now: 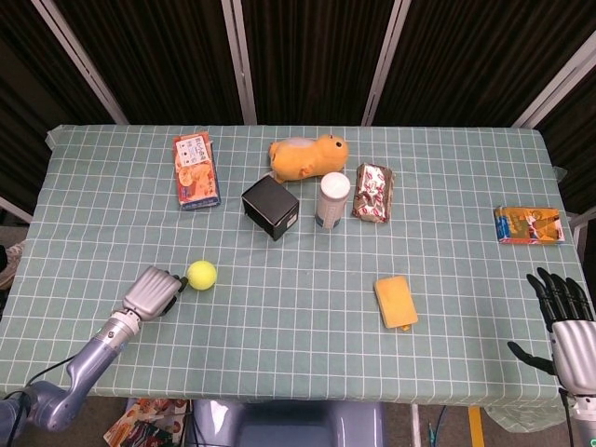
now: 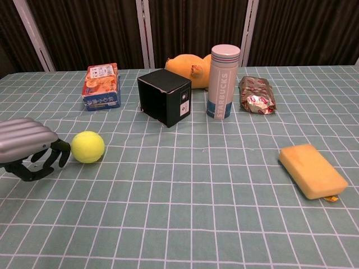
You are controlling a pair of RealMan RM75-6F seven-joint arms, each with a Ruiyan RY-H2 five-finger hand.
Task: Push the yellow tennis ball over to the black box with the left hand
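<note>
Left hand [image 2: 31, 148]: fingers curled, empty, touching ball [image 2: 88, 147]. Box [image 2: 164, 96]: well apart. Right hand [image 1: 564, 317]: fingers spread, empty.

My head view looks steeply down from high up, taking in the whole table [image 1: 447, 391] out to every edge. My chest view sits low and close at the near edge, facing the far edge. Both share the black box [image 1: 270, 207] [image 2: 164, 96] mid-table.
</note>
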